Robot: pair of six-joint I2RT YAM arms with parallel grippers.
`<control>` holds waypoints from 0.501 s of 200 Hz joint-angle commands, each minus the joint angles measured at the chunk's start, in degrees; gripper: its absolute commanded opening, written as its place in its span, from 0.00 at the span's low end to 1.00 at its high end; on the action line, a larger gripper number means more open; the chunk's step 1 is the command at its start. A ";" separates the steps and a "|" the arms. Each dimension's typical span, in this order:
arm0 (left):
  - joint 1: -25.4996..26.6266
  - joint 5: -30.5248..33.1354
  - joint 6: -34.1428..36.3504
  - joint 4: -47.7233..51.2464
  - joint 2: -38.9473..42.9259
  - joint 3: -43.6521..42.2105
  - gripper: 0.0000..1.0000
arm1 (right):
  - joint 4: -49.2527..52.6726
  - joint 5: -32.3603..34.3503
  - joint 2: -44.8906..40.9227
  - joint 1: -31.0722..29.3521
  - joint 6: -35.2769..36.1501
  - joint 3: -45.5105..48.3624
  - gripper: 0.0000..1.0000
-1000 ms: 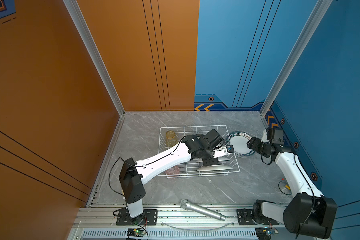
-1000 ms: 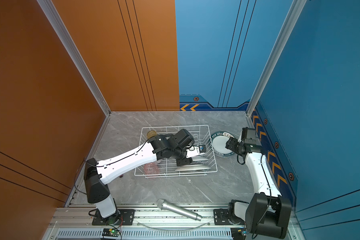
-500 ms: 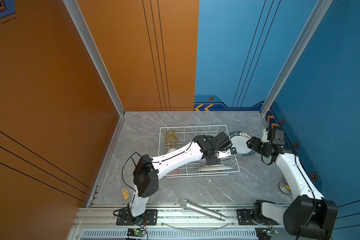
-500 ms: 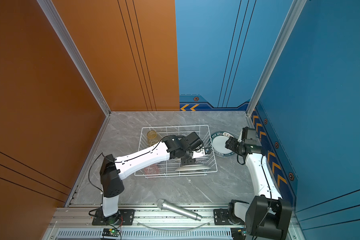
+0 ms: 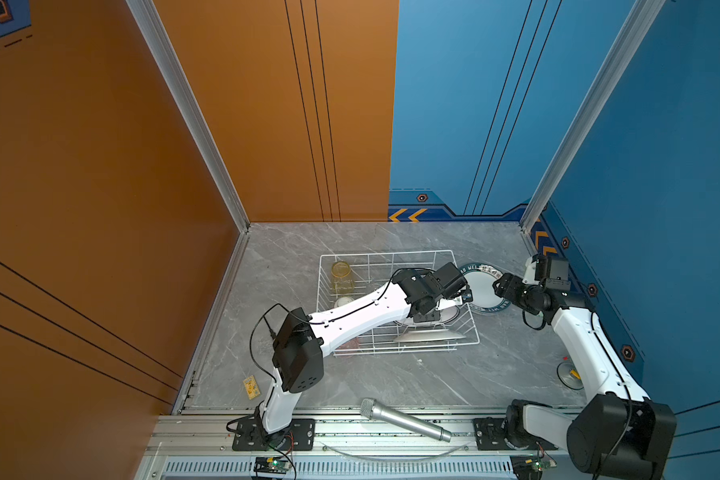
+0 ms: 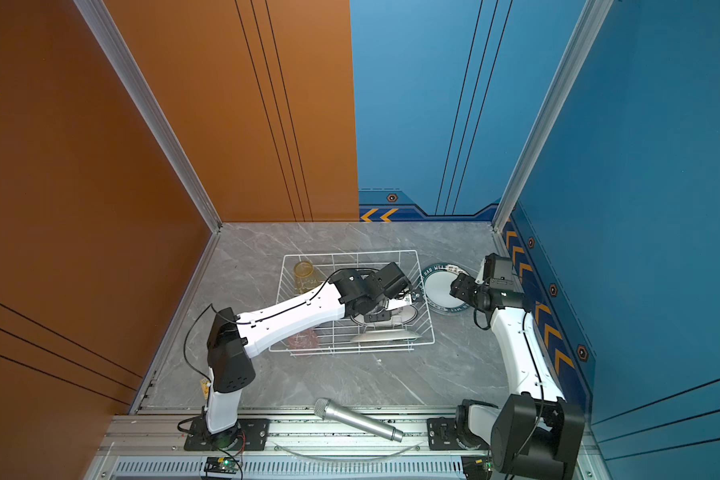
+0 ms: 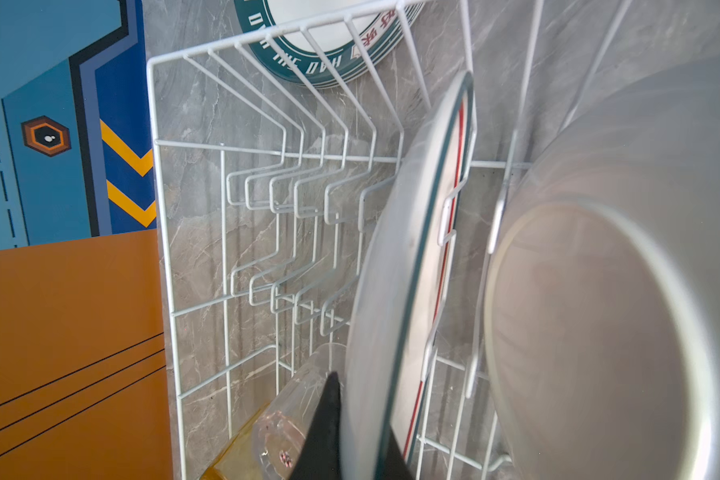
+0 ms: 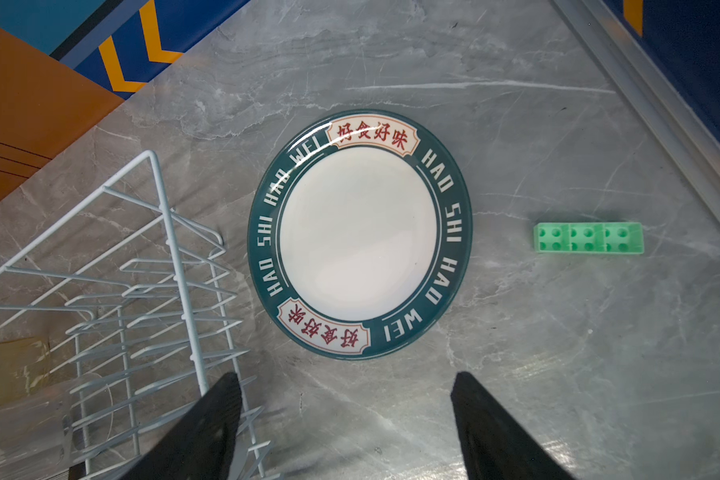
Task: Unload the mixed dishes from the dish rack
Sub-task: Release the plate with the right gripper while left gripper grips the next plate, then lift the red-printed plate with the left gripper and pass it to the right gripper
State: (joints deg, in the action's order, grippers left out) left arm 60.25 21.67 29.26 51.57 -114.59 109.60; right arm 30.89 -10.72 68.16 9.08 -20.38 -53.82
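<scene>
Pink tumbler (image 6: 304,340) — half hidden, indistinct

Far prongs (image 7: 300,195) in the dish rack (image 5: 391,253) are standing empty, leaving room. An upright plate (image 7: 395,291) and neighbours are crowding its near end; the left arm (image 5: 362,316) is lying across it. A flat plate (image 8: 358,232) and green block (image 8: 589,237) are occupying table (image 5: 391,382) alongside.

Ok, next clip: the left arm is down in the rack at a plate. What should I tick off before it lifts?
1. Grip: left gripper shut on upright plate rim: ok.
2. Clearance: upright plate apart from neighbouring dish, prongs between: ok.
3. Snag: clear tumbler free of left gripper: cannot tell.
4. Other arm: right gripper open, empty: ok.
5. Landing area: teal-rimmed plate flat on table beside dish rack: ok.
</scene>
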 commanded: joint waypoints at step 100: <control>-3.12 9.39 -10.87 -11.49 10.17 -1.13 0.00 | -6.66 -7.73 -4.86 -1.15 -0.98 3.55 0.78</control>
State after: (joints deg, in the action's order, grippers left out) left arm 58.78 26.17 22.61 46.00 -110.28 108.44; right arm 27.20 -15.38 64.71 8.56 -20.78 -51.55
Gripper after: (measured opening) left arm 0.088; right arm 0.781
